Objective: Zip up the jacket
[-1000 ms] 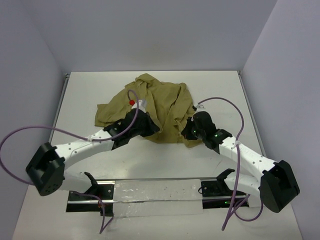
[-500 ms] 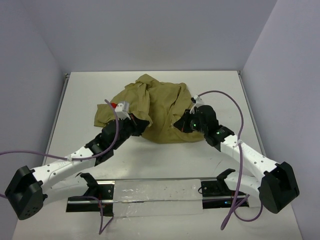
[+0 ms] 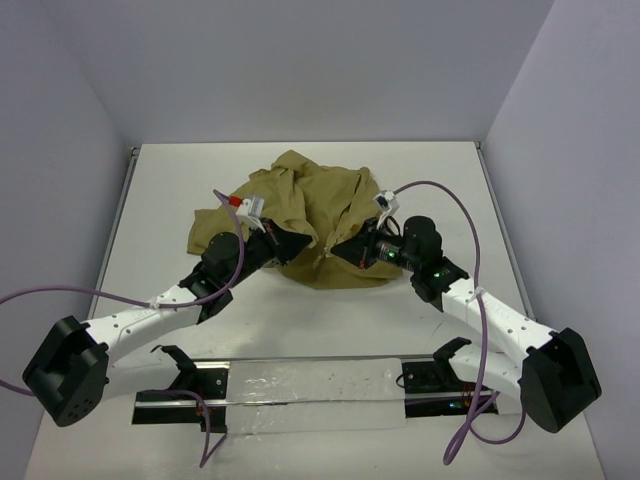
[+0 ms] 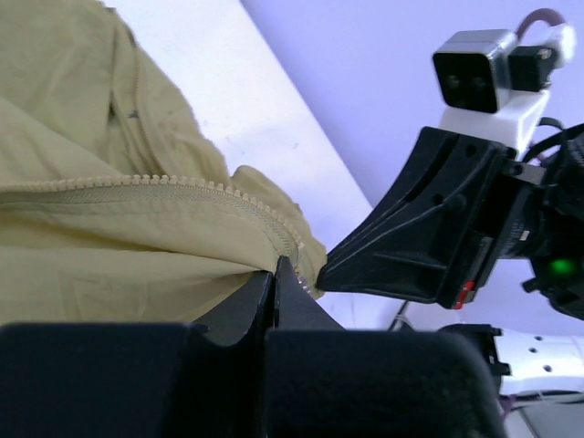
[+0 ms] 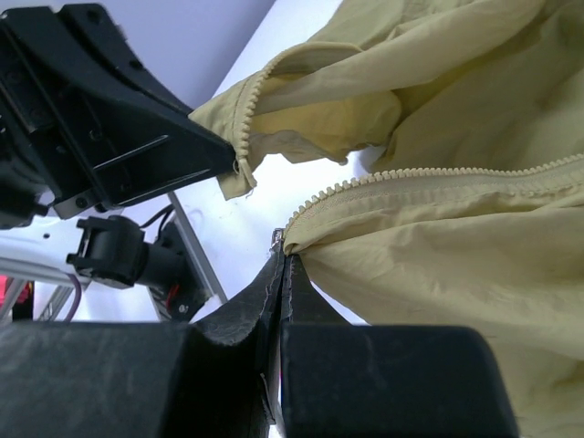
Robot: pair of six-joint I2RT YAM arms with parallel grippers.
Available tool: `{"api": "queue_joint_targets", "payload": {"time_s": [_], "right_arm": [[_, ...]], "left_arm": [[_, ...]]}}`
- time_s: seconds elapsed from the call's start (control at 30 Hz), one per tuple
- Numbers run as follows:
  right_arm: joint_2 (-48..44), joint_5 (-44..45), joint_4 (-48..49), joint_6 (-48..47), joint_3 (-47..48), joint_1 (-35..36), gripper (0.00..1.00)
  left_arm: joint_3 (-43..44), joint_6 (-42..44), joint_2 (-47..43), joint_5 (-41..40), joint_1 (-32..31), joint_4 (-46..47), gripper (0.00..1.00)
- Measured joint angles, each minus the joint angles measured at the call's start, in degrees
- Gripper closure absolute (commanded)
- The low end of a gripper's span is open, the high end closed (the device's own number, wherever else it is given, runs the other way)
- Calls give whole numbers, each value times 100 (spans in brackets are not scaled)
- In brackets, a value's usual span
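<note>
The khaki jacket (image 3: 310,205) lies crumpled at the middle back of the white table (image 3: 170,180). My left gripper (image 3: 300,243) is shut on the jacket's front edge beside a line of zipper teeth (image 4: 164,182); its tips (image 4: 276,266) pinch the cloth (image 4: 109,237). My right gripper (image 3: 342,250) faces it a few centimetres away. Its tips (image 5: 281,248) are shut on the other front edge (image 5: 456,210), right at the lower end of the zipper teeth (image 5: 411,178). Each wrist view shows the opposite gripper close by: the right gripper (image 4: 420,237) and the left gripper (image 5: 119,137).
A metal rail with a plastic-wrapped strip (image 3: 310,385) runs along the near table edge between the arm bases. Purple cables (image 3: 455,215) loop over both arms. Grey walls close in the table at the back and sides.
The right gripper has moved left, bringing the two held jacket edges close together. The left arm's base link swung out and back.
</note>
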Motion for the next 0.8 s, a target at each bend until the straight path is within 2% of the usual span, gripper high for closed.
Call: {"api": "queue_joint_targets", "payload": {"time_s": [0.23,0.8], "right_arm": [[-15,-167,234,-1,-105,0,100],[-579,-145,339,-71,-356,-47,100]], "left_arm": [[0,-147,186,461,35,433,100],[68,-251,467,1143,217,538,100]]}}
